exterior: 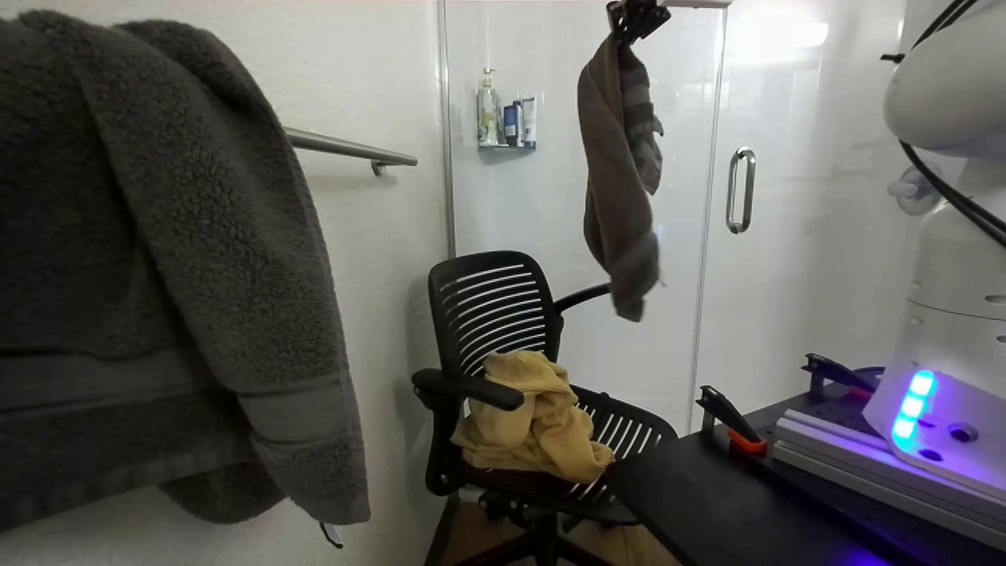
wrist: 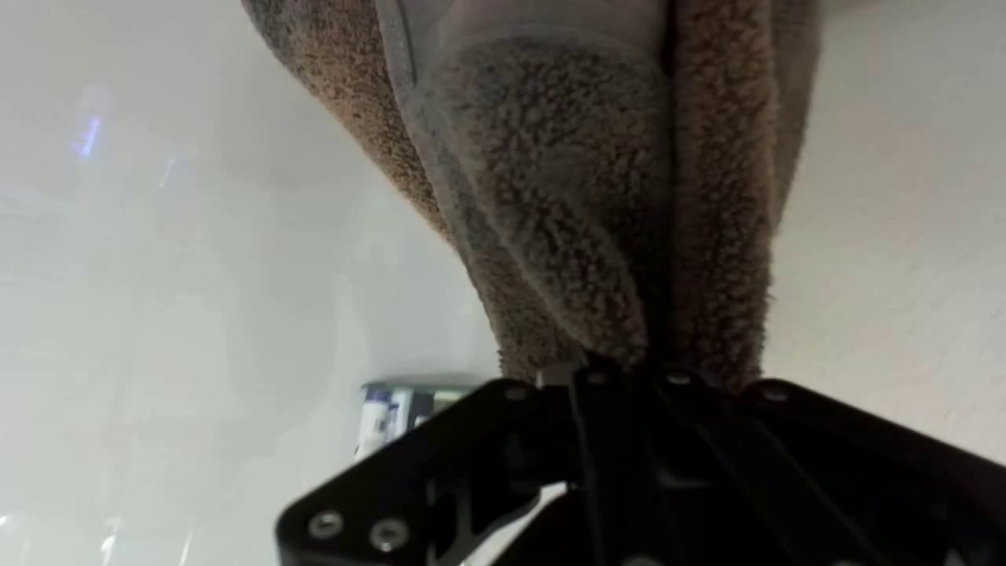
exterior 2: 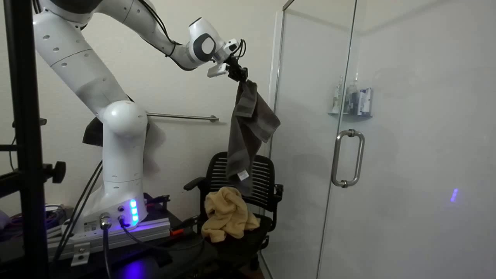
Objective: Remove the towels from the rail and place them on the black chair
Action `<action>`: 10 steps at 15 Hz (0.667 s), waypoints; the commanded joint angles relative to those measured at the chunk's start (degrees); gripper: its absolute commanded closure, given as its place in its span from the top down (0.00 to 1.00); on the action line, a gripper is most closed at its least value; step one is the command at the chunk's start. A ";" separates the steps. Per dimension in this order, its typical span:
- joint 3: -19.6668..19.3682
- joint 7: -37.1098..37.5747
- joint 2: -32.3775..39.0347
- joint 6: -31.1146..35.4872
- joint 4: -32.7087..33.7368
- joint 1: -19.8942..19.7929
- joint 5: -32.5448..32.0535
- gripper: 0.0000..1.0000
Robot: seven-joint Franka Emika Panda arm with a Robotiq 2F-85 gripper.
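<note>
In an exterior view, the white arm (exterior: 955, 275) stands on the black desk (exterior: 699, 487) at near right, the black chair (exterior: 495, 263) stands at far center, partly behind the desk corner, and the large dark gray towel (exterior: 228, 251) hangs over the wall rail (exterior: 346, 147) at near left. The yellow towel (exterior: 538, 424) lies bunched on the chair seat, and the smaller gray-brown towel (exterior: 617, 189) hangs in the air, higher than the seat, with its lower end free. The claw (exterior 2: 240, 76) is clamped on the upper end of the gray-brown towel, as the wrist view also shows.
</note>
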 commanded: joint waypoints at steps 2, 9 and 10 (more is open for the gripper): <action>4.35 1.91 8.53 0.80 -3.68 3.58 -1.80 0.01; 11.73 14.33 24.30 6.73 -2.12 -0.79 -9.82 0.01; 13.79 17.58 25.86 10.17 -1.87 -2.87 -13.46 0.01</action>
